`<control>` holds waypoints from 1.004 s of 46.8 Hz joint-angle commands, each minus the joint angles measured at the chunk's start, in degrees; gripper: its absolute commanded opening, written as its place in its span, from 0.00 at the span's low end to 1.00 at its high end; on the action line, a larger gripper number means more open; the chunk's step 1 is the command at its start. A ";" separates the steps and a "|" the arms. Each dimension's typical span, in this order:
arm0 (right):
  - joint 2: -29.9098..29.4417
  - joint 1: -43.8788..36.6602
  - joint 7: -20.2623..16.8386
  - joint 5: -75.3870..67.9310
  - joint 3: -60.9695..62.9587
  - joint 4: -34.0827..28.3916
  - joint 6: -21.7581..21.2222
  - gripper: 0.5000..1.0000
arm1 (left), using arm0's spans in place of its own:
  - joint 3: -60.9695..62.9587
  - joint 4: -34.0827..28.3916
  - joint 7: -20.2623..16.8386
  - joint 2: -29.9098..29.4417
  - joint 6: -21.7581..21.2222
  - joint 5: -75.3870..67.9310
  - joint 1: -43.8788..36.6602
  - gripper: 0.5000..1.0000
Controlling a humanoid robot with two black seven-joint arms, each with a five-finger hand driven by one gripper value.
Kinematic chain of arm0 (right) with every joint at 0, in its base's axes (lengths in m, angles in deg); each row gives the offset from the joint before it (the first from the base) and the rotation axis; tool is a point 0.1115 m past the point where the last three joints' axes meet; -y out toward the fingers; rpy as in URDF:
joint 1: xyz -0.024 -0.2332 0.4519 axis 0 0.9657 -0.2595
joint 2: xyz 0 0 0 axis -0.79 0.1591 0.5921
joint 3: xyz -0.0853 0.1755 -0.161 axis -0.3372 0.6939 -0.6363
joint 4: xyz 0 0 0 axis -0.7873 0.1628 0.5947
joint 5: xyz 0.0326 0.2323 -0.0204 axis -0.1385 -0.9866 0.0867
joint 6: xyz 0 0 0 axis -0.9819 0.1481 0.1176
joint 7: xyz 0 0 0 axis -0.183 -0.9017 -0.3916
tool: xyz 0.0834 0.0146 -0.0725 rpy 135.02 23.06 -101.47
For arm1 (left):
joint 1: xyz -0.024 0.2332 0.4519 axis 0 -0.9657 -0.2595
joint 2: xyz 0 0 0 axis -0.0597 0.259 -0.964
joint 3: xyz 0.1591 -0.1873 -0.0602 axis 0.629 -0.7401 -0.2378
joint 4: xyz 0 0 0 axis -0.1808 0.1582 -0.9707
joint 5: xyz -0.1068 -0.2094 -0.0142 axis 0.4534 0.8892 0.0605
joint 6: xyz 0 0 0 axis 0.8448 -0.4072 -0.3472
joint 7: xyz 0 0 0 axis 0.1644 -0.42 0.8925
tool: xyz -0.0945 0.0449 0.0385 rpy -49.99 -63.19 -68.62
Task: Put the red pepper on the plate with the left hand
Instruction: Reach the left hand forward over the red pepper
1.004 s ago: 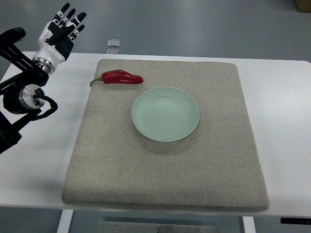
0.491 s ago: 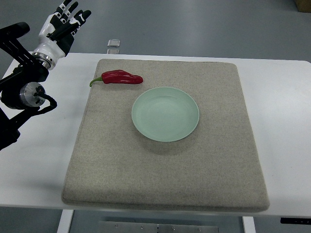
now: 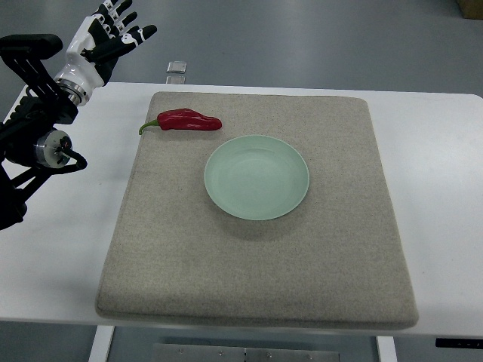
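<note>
pepper, red, looks light, smooth and slippery, best pinched mid-body by the left hand, now spread and empty.

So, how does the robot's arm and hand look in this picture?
The left hand has white shells with black finger segments and a silver wrist ring. The arm is black, with a round silver joint cap and a black cable looping beside it.

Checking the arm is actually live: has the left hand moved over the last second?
Yes. The left hand has drifted toward the top of the picture and slightly right, away from the table's far left corner. Its fingers are spread, holding nothing.
</note>
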 commanded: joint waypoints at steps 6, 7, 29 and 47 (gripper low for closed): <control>0.00 -0.02 0.00 0.00 0.00 0.00 0.00 0.86 | 1.78 -2.83 0.21 0.19 -1.49 -17.20 1.35 0.95; 0.00 -0.02 0.00 0.00 0.00 0.00 0.00 0.86 | 1.96 -3.18 0.12 0.19 -1.49 -18.43 1.62 0.95; 0.00 0.06 0.00 0.00 0.00 0.00 0.00 0.86 | 19.00 -9.42 0.30 0.19 -1.49 -38.48 11.11 0.89; 0.00 -0.02 0.00 0.00 0.00 0.00 0.00 0.86 | 21.03 -14.43 2.23 2.30 -1.49 -49.29 14.28 0.81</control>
